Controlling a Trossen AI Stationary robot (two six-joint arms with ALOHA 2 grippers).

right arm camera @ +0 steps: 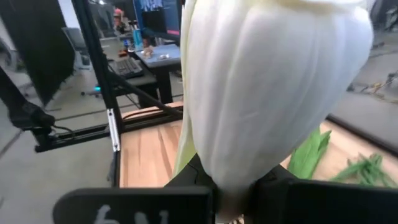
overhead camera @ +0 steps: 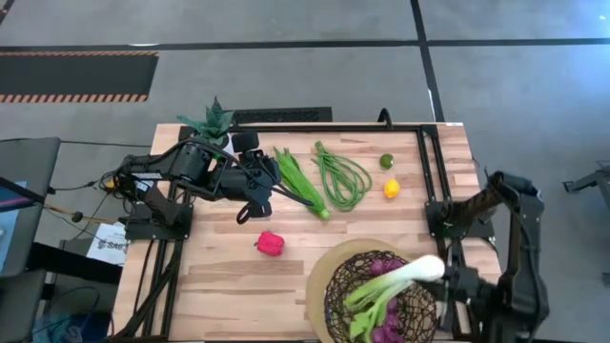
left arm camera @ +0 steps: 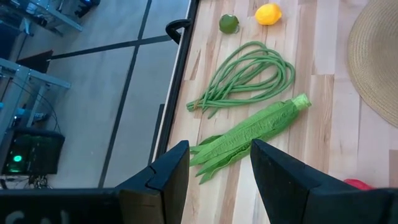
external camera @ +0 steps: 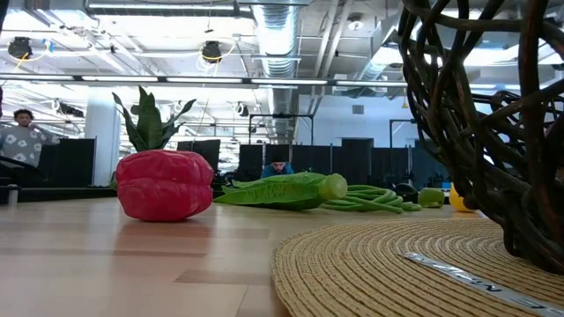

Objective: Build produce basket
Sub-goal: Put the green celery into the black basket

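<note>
The dark wire basket point(overhead camera: 381, 303) stands on a round straw mat point(overhead camera: 329, 262) at the near right, with purple grapes point(overhead camera: 389, 270) inside. A white-green leek point(overhead camera: 400, 279) is held up over the basket, and my right gripper point(overhead camera: 446, 274) is shut on its white end. The red pepper point(overhead camera: 270, 243), leafy stalk point(overhead camera: 300, 181), looped beans point(overhead camera: 343, 176), lime point(overhead camera: 387, 161) and lemon point(overhead camera: 392, 189) lie on the table. My left gripper point(left arm camera: 217, 168) hangs open above the table, near the stalk's point(left arm camera: 249, 132) leafy end, touching nothing. My right gripper pinches the leek's white bulb end point(right arm camera: 233, 180) between its two fingers. It comes roughly level from the table's right side. The white end juts out over the basket's right rim, and the green leaves point(overhead camera: 367, 305) hang in the air above the basket and the grapes.
A spiky potted plant point(overhead camera: 214, 119) stands at the far left corner behind my left arm. A black frame point(overhead camera: 429, 143) runs along the far and right table edges. Bare wood point(overhead camera: 229, 286) lies left of the mat.
</note>
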